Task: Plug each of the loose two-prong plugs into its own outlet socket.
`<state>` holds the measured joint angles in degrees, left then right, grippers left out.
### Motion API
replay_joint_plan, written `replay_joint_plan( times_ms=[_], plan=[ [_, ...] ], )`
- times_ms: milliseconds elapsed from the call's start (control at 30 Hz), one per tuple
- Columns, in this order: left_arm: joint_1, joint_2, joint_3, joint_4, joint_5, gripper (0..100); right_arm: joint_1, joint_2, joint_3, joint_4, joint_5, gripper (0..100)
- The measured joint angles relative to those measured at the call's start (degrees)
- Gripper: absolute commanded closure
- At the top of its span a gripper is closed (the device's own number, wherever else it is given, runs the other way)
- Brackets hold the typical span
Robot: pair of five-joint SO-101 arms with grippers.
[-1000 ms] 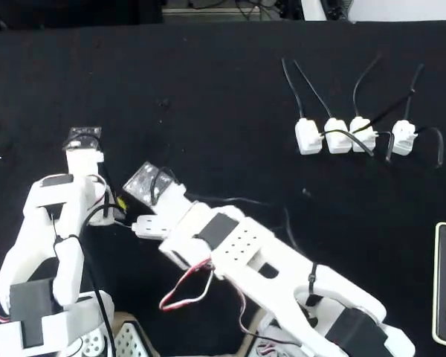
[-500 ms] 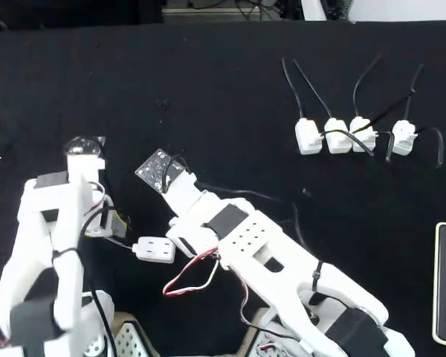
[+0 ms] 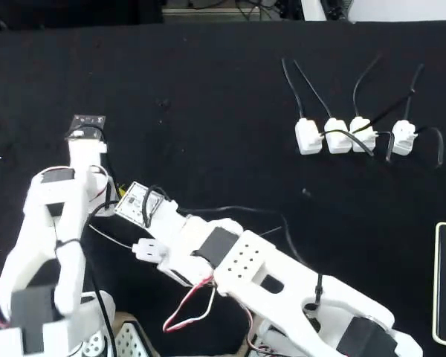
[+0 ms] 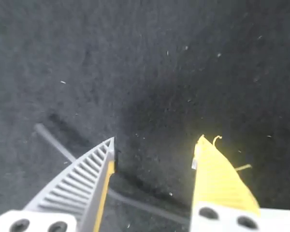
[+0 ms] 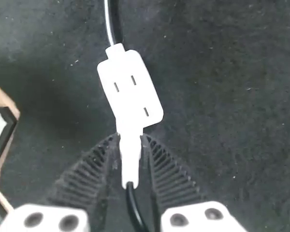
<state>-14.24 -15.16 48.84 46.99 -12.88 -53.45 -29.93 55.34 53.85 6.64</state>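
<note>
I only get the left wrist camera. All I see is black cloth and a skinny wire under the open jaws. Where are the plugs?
Observer: Four loose plugs lie in a row far across the table, on the right arm's side. The high view shows them.
Operator: What's the other arm holding?
Observer: The right arm's jaws are shut on a white plug that meets the end of a white outlet block, close to your arm.
</note>
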Motion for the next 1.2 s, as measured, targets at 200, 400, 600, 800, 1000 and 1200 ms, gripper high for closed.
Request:
replay_joint_plan(
  times_ms=[200,400,600,800,1000,1200],
  plan=[
    [-0.7,5.8,-1.05,-1.93,2.02,74,-2.11,2.02,0.0,-0.35,0.18,98.8],
    [-0.88,5.98,-1.67,-0.7,2.2,74,-1.93,-1.05,0.0,0.35,0.18,98.8],
    [-0.88,5.98,-1.93,-0.35,2.2,74,-1.93,-5.8,1.32,1.32,0.18,98.8],
    [-3.69,5.98,-1.93,0.0,2.55,74,-5.71,-3.34,1.85,1.14,0.18,98.8],
    [-5.1,5.98,-1.93,0.09,4.04,74,-5.89,4.4,1.76,0.35,0.18,98.8],
    [-5.19,5.98,-1.93,0.09,4.31,74,-0.88,5.45,0.62,-1.14,0.18,98.8]
  ],
)
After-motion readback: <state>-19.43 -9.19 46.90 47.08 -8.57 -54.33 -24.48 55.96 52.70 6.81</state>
